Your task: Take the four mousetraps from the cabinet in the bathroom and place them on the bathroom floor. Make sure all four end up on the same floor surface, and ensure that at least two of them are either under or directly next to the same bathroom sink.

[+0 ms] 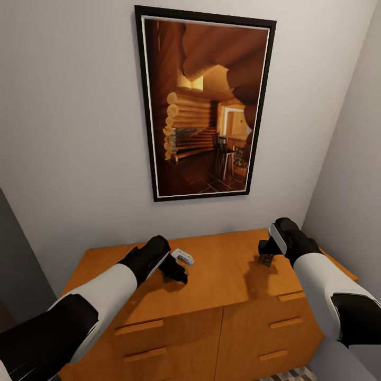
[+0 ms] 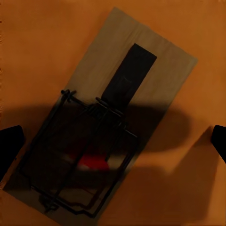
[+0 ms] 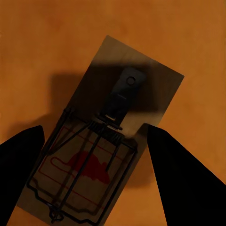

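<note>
Both grippers hang over mousetraps lying on top of the wooden cabinet (image 1: 233,275).

The left gripper (image 1: 177,272) sits over the left part of the cabinet top; in the left wrist view its fingers (image 2: 9,143) stand wide apart at either edge with a mousetrap (image 2: 110,120) lying flat on the wood between them, untouched, its red mark in shadow. The right gripper (image 1: 264,253) is over the right part of the top, just above a second mousetrap (image 1: 265,260); in the right wrist view its fingers (image 3: 176,174) are spread either side of that trap (image 3: 101,141) and close to its long edges, not gripping it. A framed picture (image 1: 203,106) of a log cabin hangs on the far wall above. A strip of patterned floor (image 1: 293,374) shows at the near edge.
</note>
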